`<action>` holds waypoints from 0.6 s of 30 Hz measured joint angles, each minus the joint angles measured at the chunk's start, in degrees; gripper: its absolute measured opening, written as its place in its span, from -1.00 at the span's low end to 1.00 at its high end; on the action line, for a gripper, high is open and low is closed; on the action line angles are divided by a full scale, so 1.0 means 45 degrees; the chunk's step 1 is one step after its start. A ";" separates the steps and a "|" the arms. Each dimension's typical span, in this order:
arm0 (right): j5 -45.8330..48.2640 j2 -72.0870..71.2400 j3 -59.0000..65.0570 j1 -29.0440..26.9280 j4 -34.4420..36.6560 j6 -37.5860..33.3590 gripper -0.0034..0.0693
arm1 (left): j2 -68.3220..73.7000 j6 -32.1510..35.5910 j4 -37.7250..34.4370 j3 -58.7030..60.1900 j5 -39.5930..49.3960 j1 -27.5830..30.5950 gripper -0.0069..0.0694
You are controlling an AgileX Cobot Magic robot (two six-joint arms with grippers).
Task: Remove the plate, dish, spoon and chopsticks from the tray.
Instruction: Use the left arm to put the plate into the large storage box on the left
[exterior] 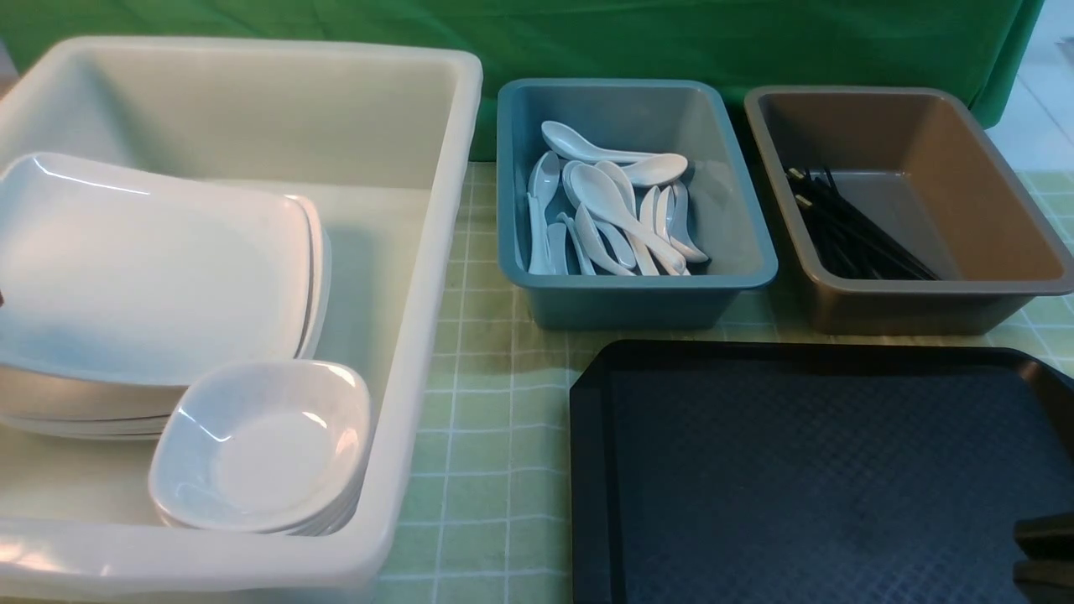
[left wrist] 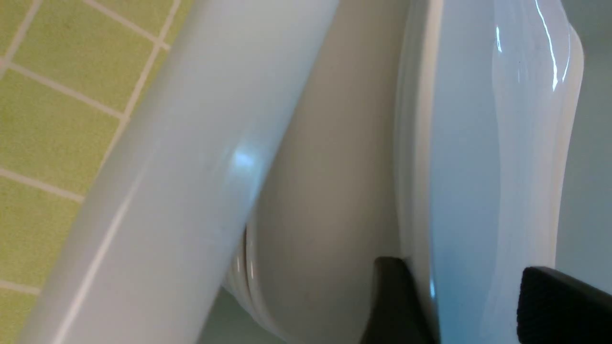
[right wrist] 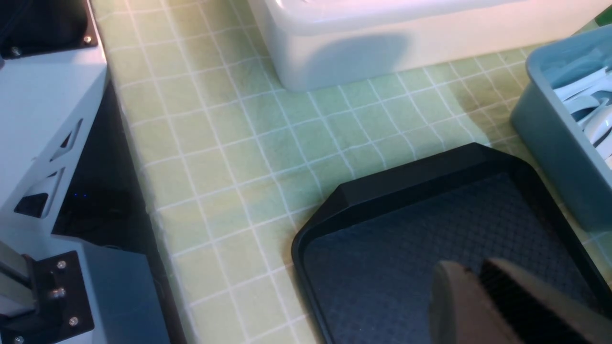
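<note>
The tray lies bare on the counter; nothing remains on its cross-hatched surface. The plate sits tilted on top of a stack inside the big white tub, with a pile of small dishes just in front of it. Spoons fill the blue tub, and the chopsticks lie in the brown tub.

In the left wrist view, the left end effector stands with its dark fingers spread on either side of the plate's rim, one finger close against the plate edge, the other clear of it: open, no grip. The plate's long side runs straight away from the fingers, so the way out looks to be back along that line, clear of the tub wall.

The right end effector hovers over the tray's near right corner, fingers together, holding nothing. The clearing appears nearly finished.
</note>
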 joint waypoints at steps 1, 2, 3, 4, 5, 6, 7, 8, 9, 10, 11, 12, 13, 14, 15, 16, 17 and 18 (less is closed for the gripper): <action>0.0012 0.0000 0.0000 0.0000 0.0000 0.0000 -0.73 | 0.0029 -0.0238 0.0161 -0.0129 0.0105 -0.0011 0.17; 0.0000 0.0000 0.0000 0.0000 0.0000 0.0000 -0.73 | 0.0059 -0.0459 0.0290 -0.0266 0.0197 -0.0043 0.21; 0.0000 0.0000 0.0000 0.0000 0.0000 0.0000 -0.73 | 0.0131 -0.0833 0.0476 -0.0437 0.0290 -0.0080 0.26; 0.0000 0.0000 0.0000 0.0000 0.0000 0.0000 -0.73 | 0.0212 -0.1375 0.0735 -0.0669 0.0413 -0.0132 0.31; 0.0000 0.0000 0.0000 0.0000 0.0000 0.0000 -0.73 | 0.0238 -0.1439 0.0875 -0.0756 0.0432 -0.0131 0.32; 0.0000 0.0000 0.0000 0.0000 0.0000 0.0000 -0.72 | 0.0280 -0.1860 0.1599 -0.1053 0.0445 -0.0105 0.36; 0.0000 0.0000 0.0000 0.0000 0.0000 0.0000 -0.72 | 0.0312 -0.1999 0.1841 -0.1238 0.0511 -0.0032 0.37; 0.0000 0.0000 0.0000 0.0000 0.0000 0.0000 -0.72 | 0.0342 -0.2069 0.1884 -0.1392 0.0675 -0.0006 0.37; 0.0000 0.0000 0.0000 0.0000 0.0000 0.0000 -0.72 | 0.0353 -0.2153 0.2030 -0.1505 0.0688 -0.0006 0.38; 0.0000 0.0000 0.0000 0.0000 0.0000 0.0000 -0.72 | 0.0353 -0.2189 0.2081 -0.1589 0.0721 -0.0006 0.38; 0.0000 0.0000 0.0000 0.0000 0.0000 0.0000 -0.72 | 0.0365 -0.2202 0.2096 -0.1589 0.0721 -0.0006 0.38; -0.0012 0.0000 0.0000 0.0000 -0.0016 0.0012 -0.71 | 0.0366 -0.2202 0.2150 -0.1684 0.0799 -0.0006 0.38; -0.0012 0.0000 0.0000 0.0000 -0.0027 0.0012 -0.71 | 0.0375 -0.2202 0.2192 -0.1700 0.0837 -0.0006 0.38; -0.0012 0.0000 0.0000 0.0000 -0.0020 0.0012 -0.71 | 0.0375 -0.2202 0.2192 -0.1711 0.0862 -0.0006 0.38; -0.0012 0.0000 0.0000 0.0000 -0.0051 0.0012 -0.71 | 0.0379 -0.2202 0.2192 -0.1722 0.0946 -0.0006 0.37; -0.0021 0.0000 0.0000 0.0000 -0.0160 0.0012 -0.71 | 0.0389 -0.2215 0.2192 -0.1722 0.1049 0.0007 0.34; -0.0021 0.0000 0.0000 0.0000 -0.0278 0.0024 -0.71 | 0.0389 -0.2232 0.2178 -0.1722 0.1168 0.0007 0.30; -0.0021 0.0000 0.0000 0.0000 -0.0456 0.0024 -0.71 | 0.0389 -0.2256 0.2120 -0.1737 0.1321 0.0007 0.22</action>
